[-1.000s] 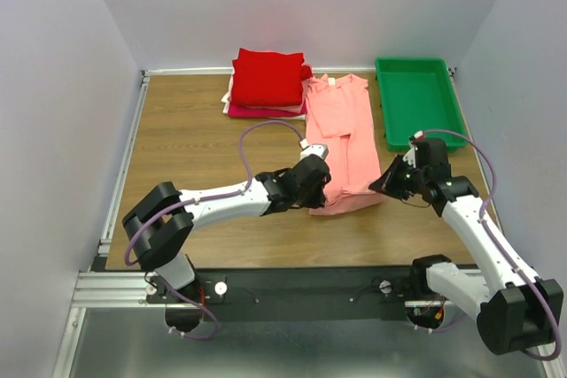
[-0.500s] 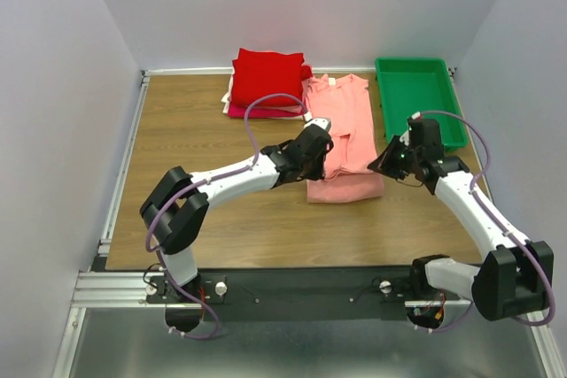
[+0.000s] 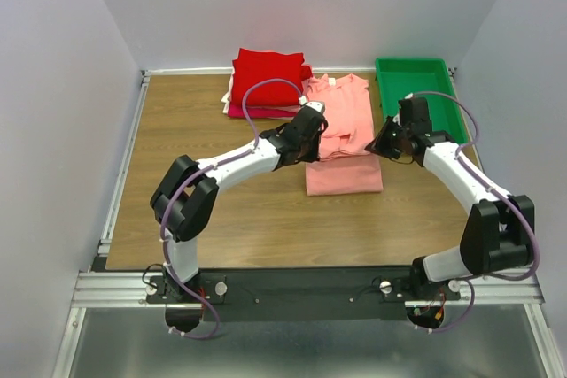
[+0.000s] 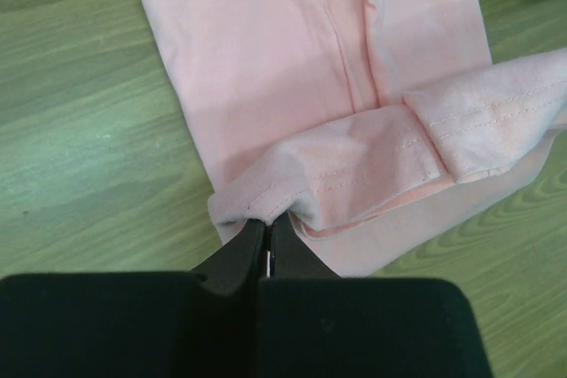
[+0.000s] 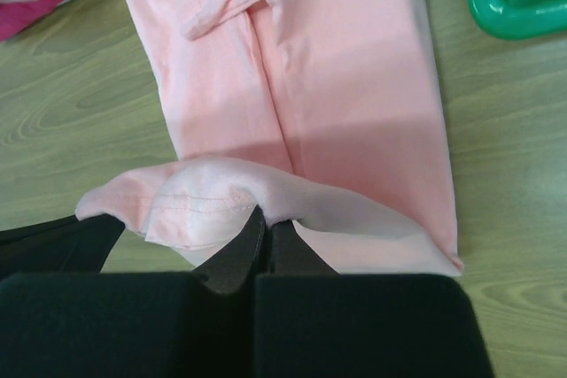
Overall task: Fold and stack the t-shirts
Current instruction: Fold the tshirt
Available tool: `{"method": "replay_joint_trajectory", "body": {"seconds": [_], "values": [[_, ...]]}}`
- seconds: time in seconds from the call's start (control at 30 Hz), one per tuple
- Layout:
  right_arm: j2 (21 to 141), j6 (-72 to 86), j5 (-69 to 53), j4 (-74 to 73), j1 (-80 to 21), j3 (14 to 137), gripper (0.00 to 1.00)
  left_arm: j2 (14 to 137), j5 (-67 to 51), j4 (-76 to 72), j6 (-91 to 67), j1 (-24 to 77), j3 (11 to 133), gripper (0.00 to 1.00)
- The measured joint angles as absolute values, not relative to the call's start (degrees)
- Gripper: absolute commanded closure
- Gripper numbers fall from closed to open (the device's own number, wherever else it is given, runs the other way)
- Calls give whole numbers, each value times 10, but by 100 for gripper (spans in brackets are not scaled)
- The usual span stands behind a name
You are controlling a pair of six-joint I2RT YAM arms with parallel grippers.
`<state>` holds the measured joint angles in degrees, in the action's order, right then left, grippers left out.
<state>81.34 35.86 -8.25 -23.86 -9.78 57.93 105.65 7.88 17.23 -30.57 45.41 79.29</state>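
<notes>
Left fingers (image 4: 259, 250) were clamped on the near hem of the salmon-pink t-shirt (image 3: 345, 117), right fingers (image 5: 261, 236) pinched shut on the same hem. It was raised, doubled over the shirt body, flat on the table (image 3: 195, 130).

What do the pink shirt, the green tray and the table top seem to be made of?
Pink shirt: soft knit cloth, probably cotton; matte, stitched hem, limp folds. Green tray: likely plastic; glossy, moulded rim. Table top: wood or wood-look laminate; visible grain.

Robot lab cell, plain white walls (image 3: 62, 86), wooden tabletop (image 3: 186, 130), aluminium mounting rail (image 3: 106, 288)
</notes>
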Motion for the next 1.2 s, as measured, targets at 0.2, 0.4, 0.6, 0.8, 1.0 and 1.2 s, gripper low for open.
{"method": "replay_joint_trajectory", "body": {"seconds": [0.2,0.4,0.6,0.8,1.0,1.2], "values": [[854,354,-68,-236,-98,608,100,1086,69,172,-296,437,818,100],[879,349,-45,-234,-98,621,100,1120,66,173,-286,430,846,100],[915,346,-31,-232,-98,635,100,1144,58,174,-278,422,869,100],[941,344,-12,-231,-98,656,99,1162,54,173,-272,412,877,92],[964,343,-2,-231,-98,673,71,1179,47,173,-265,404,896,71],[978,330,0,-231,-98,692,27,1192,41,176,-255,395,912,10]]}}
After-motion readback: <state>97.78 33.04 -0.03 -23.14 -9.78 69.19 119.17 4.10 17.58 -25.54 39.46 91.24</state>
